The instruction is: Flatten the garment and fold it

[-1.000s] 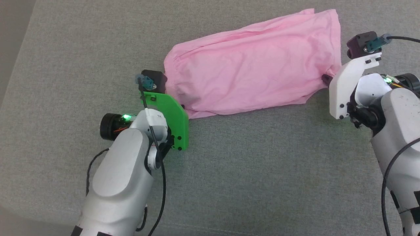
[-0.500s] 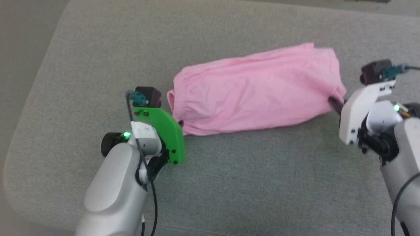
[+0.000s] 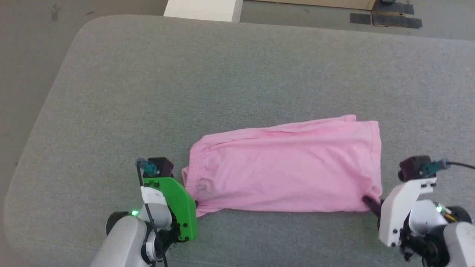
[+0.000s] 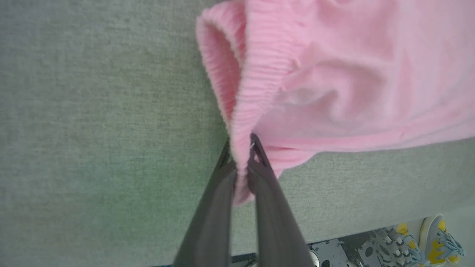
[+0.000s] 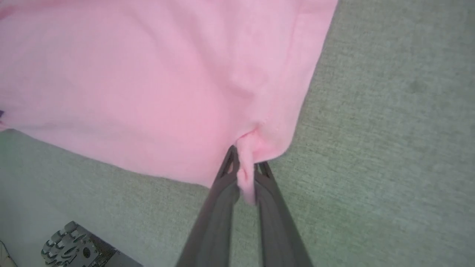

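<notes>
Left gripper [image 4: 240, 152] clamps the waistband [image 4: 259, 74], right gripper [image 5: 245, 165] pinches a hem corner. The garment [image 3: 285, 170] lies stretched nearly flat on the cushion [image 3: 148, 92]; it is already folded into a rectangle.

A lab-like test room: grey padded bench [image 3: 111, 92], bare floor [image 3: 22, 55] with black tape patches [image 3: 397, 18].

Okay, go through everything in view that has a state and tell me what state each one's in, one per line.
garment: folded, fairly flat on the grey cushion, lightly wrinkled.
waistband: gathered, mouth gaping slightly.
left gripper: shut on the waistband's near corner.
right gripper: shut on the garment's opposite near corner.
</notes>
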Robot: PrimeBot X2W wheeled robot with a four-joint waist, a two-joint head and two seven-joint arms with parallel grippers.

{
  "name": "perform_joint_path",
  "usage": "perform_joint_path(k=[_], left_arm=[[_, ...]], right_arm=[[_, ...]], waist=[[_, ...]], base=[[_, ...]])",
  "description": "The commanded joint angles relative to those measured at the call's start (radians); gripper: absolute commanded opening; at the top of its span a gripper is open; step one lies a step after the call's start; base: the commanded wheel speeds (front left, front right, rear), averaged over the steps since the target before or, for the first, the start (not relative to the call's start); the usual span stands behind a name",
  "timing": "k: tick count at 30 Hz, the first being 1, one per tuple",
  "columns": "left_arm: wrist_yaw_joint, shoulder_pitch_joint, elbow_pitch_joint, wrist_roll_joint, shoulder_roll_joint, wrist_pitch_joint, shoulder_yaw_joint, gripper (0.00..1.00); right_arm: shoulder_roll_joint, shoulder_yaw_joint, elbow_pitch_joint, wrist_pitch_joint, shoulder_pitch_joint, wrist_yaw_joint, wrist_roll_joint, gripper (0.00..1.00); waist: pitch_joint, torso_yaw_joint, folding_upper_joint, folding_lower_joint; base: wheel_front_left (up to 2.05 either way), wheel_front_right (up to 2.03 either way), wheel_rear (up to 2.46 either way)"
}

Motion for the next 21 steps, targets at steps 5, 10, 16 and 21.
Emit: perform_joint_path(k=[5,10,16,21], left_arm=[[0.021,0.027,-0.01,-0.033,-0.008,-0.019,0.028,1.0],[0.027,0.037,-0.084,-0.092,-0.017,-0.049,0.088,1.0],[0.047,0.064,-0.199,-0.136,-0.006,-0.115,0.185,1.0],[0.048,0.076,-0.24,-0.057,0.032,-0.29,0.24,1.0]], right_arm=[[0.04,-0.026,-0.054,0.017,0.043,-0.002,-0.003,1.0],[0.032,-0.075,-0.117,0.064,0.048,-0.002,0.068,1.0],[-0.001,-0.177,-0.212,0.134,0.04,-0.002,0.121,1.0],[-0.004,-0.224,-0.217,0.137,-0.012,-0.002,0.102,1.0]], waist=[[0.007,-0.012,0.0,0.0],[-0.012,-0.011,0.0,0.0],[-0.027,-0.003,0.0,0.0],[-0.017,-0.007,0.0,0.0]], base=[[0.0,0.0,0.0],[0.0,0.0,0.0],[0.0,0.0,0.0],[0.0,0.0,0.0]])
